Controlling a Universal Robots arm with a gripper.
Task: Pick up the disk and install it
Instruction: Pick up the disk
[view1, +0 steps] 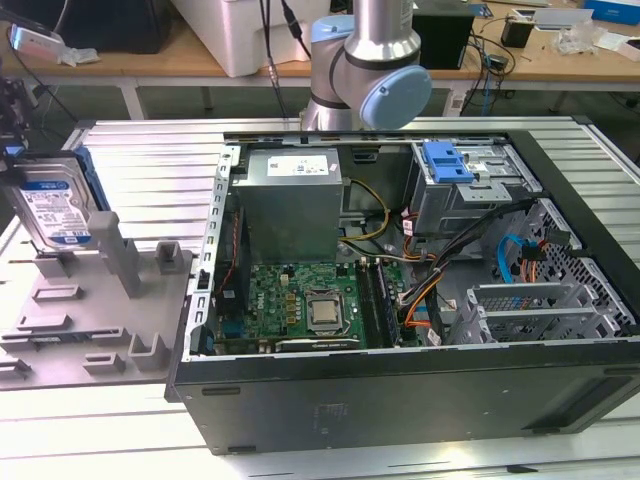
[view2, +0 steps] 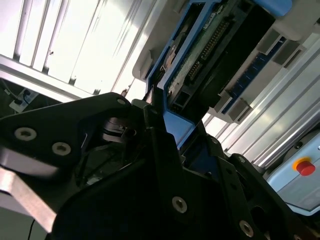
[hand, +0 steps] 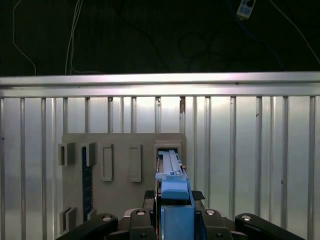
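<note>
The disk (view1: 52, 208), silver with a white-and-blue label and a blue carrier frame, stands on edge at the exterior view's left, over the grey holder fixture (view1: 95, 310). My gripper (view1: 14, 150) sits at its upper edge by the picture border. In the first wrist view the gripper (hand: 175, 212) is shut on the blue carrier (hand: 174, 187), above the fixture's slot (hand: 169, 150). The second wrist view shows the disk's green circuit-board underside (view2: 200, 60), with the gripper (view2: 167, 125) clamped on its blue frame.
An open computer case (view1: 400, 390) lies on the slatted aluminium table (view1: 130, 150), to the fixture's right in the exterior view. Inside are a grey power supply box (view1: 293, 200), a motherboard (view1: 300, 310), cables and a drive cage with a blue latch (view1: 447, 160). The arm's base (view1: 365, 60) rises behind the case.
</note>
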